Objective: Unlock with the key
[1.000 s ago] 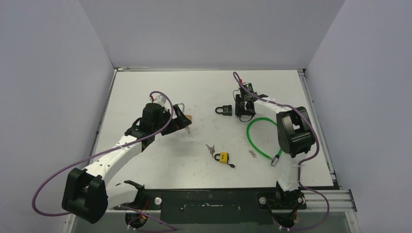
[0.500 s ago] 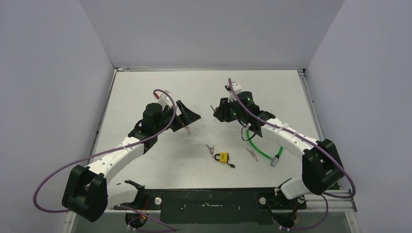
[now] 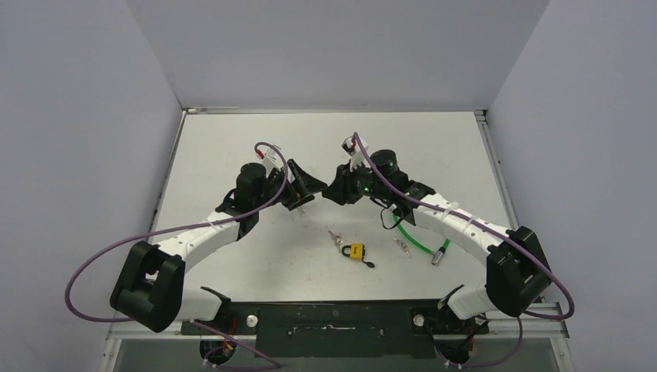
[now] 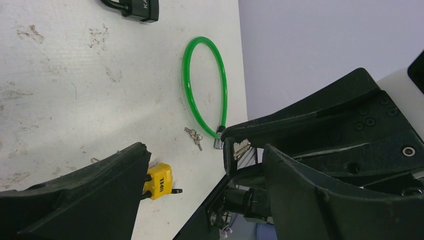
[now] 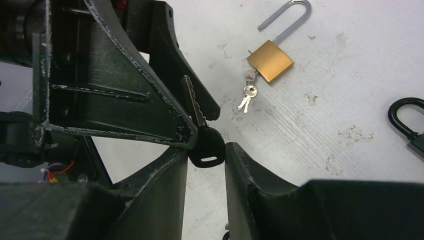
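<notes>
My right gripper is shut on the black head of a key. Its silver blade points up, just in front of the left gripper's fingers. In the top view both grippers meet at mid-table, the left facing the right. My left gripper is open and empty, and the key tip shows ahead of it. A brass padlock with a silver shackle lies on the table below, with keys attached. A black padlock lies to the right.
A yellow padlock with a black keyhole cover lies at centre front, with loose keys beside it. A green cable lock and another key bunch lie under the right arm. Grey walls stand around the table.
My right arm has swung left, away from the black padlock, carrying the key to the left gripper. My left gripper has risen a little and shifted right.
</notes>
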`<action>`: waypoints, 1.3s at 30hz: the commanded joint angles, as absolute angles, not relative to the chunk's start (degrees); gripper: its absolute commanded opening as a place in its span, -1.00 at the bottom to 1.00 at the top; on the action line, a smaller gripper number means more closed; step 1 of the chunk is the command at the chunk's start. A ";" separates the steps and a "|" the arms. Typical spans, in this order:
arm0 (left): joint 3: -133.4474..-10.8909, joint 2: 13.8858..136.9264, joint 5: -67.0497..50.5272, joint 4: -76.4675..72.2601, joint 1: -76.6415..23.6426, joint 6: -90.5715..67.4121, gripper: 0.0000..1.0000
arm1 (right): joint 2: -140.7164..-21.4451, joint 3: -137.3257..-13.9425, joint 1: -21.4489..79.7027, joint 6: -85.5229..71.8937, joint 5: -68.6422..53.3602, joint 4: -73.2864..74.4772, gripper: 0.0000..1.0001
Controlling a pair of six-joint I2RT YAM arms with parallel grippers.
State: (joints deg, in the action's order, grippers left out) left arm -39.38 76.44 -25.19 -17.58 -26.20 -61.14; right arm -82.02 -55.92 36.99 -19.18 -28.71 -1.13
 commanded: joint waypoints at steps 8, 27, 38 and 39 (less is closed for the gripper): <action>-39.20 76.05 -24.23 -22.78 -26.52 -62.31 -0.07 | -81.25 -59.14 38.62 -16.04 -33.05 -2.12 -0.53; -39.44 72.04 -28.01 -23.91 -26.46 -55.80 -1.00 | -74.62 -47.58 31.36 -31.01 -42.00 -21.81 0.62; -40.49 68.77 -36.94 -29.71 -26.45 -54.54 -1.00 | -77.31 -41.32 30.07 -47.35 -54.14 -45.80 0.34; -40.40 68.64 -37.36 -30.40 -26.45 -54.84 -1.00 | -77.42 -41.50 30.56 -47.66 -54.42 -46.47 0.31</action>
